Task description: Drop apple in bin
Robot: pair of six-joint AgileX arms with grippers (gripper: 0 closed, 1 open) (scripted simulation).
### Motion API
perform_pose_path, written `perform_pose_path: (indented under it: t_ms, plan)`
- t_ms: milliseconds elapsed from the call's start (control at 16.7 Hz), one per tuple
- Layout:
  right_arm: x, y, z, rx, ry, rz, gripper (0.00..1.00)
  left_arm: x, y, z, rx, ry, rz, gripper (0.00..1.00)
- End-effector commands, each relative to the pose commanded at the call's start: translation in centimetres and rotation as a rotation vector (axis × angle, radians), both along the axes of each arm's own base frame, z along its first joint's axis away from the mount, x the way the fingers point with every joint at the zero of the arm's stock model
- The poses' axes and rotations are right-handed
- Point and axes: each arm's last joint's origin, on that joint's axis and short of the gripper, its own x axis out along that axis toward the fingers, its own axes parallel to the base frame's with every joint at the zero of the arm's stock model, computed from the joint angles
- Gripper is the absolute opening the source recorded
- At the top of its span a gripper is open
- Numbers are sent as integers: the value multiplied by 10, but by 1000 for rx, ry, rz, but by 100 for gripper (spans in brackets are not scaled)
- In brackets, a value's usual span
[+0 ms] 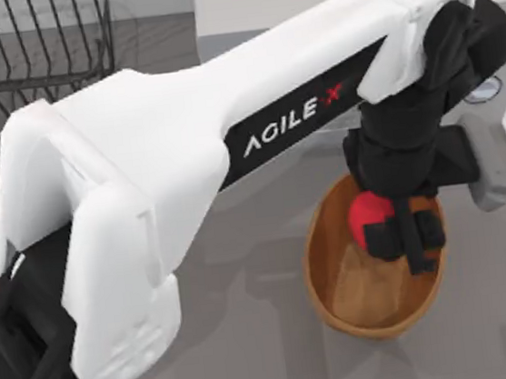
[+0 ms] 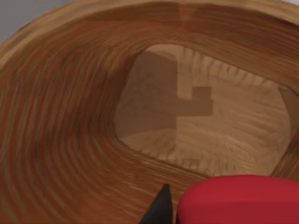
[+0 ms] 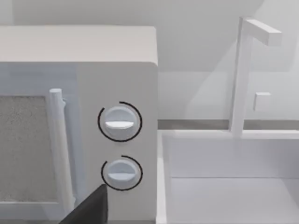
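Note:
My left gripper (image 1: 405, 242) is shut on the apple (image 1: 364, 215), a small bright red fruit held just above the inside of the bin (image 1: 321, 269). The bin is an orange-brown oval basket standing right of the table's centre. In the left wrist view the apple (image 2: 243, 200) sits beside one black fingertip (image 2: 160, 210), with the bin's ribbed wall (image 2: 65, 140) and flat lighter base (image 2: 224, 135) directly below. The gripper's shadow falls on that base. A dark fingertip (image 3: 91, 207) of my parked right gripper faces the microwave.
A black wire rack (image 1: 20, 70) stands at the back left. My left arm's white link (image 1: 185, 151) spans the table's middle. A white microwave (image 3: 117, 70) with two knobs stands beside a white sink basin (image 3: 233, 186) and a tap (image 3: 243, 70).

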Motion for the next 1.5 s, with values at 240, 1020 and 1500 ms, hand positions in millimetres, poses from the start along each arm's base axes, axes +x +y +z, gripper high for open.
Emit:
perform_pose_path:
  t_ms: [240,1020,1500]
  plan:
    - [0,0,0,0,0,0,100,-4,3,-5,-2,-4,-4,0]
    - [0,0,0,0,0,0,100,-4,3,-5,-2,-4,-4,75]
    - [0,0,0,0,0,0,100,-4,3,-5,-2,-4,-4,100]
